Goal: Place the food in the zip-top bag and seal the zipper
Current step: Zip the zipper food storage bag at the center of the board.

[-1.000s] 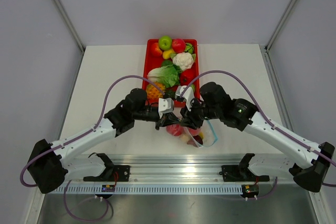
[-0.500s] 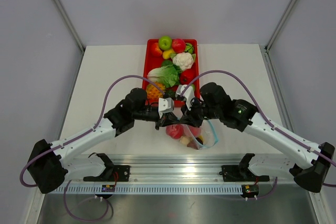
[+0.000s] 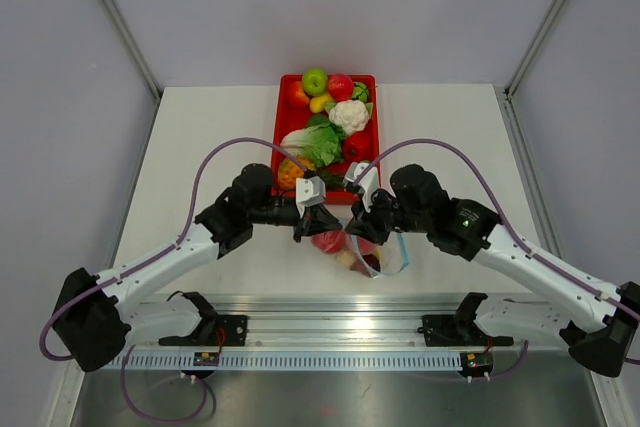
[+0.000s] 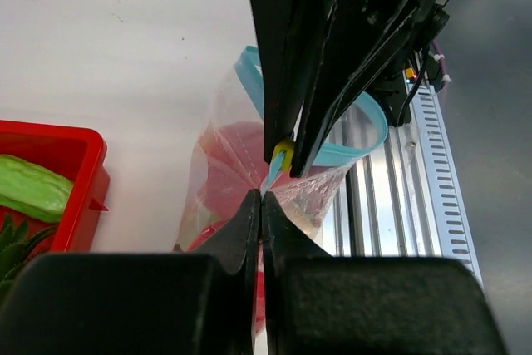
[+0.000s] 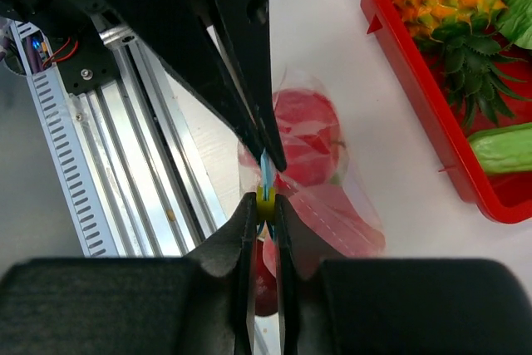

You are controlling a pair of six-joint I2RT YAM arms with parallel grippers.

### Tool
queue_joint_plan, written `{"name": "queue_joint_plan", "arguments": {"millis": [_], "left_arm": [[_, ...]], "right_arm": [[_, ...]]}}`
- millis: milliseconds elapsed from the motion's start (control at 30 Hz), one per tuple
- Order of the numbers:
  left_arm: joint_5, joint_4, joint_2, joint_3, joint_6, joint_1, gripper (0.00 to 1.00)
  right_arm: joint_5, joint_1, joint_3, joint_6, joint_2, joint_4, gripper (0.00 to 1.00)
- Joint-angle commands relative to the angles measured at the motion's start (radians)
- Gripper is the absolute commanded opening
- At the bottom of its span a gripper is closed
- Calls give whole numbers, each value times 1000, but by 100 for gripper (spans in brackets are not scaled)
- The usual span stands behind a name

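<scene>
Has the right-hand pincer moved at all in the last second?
Yes, slightly. Clamped on the zipper, the right pincer has shifted rightward and a little away from the red tray.

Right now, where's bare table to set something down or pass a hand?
Free: white table left of the red rectangular plastic tray, and right of it. Crowded: centre in front of the tray, where left gripper and right gripper pinch the clear crinkly zip-top bag's blue zipper.
</scene>
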Motion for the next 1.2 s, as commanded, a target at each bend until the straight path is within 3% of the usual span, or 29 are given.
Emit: {"name": "queue_joint_plan", "arguments": {"millis": [0, 467, 700, 1167], "left_arm": [[-20, 99, -43, -25, -53, 64, 0], [-57, 94, -153, -76, -70, 162, 0], [-211, 73, -173, -61, -93, 222, 0], [-334, 119, -155, -27, -173, 365, 0]], "right_arm": [[30, 7, -29, 21, -62, -48, 0], [62, 7, -92, 41, -117, -79, 0], [101, 7, -121, 57, -177, -88, 0], [101, 7, -123, 64, -169, -91, 0]]}}
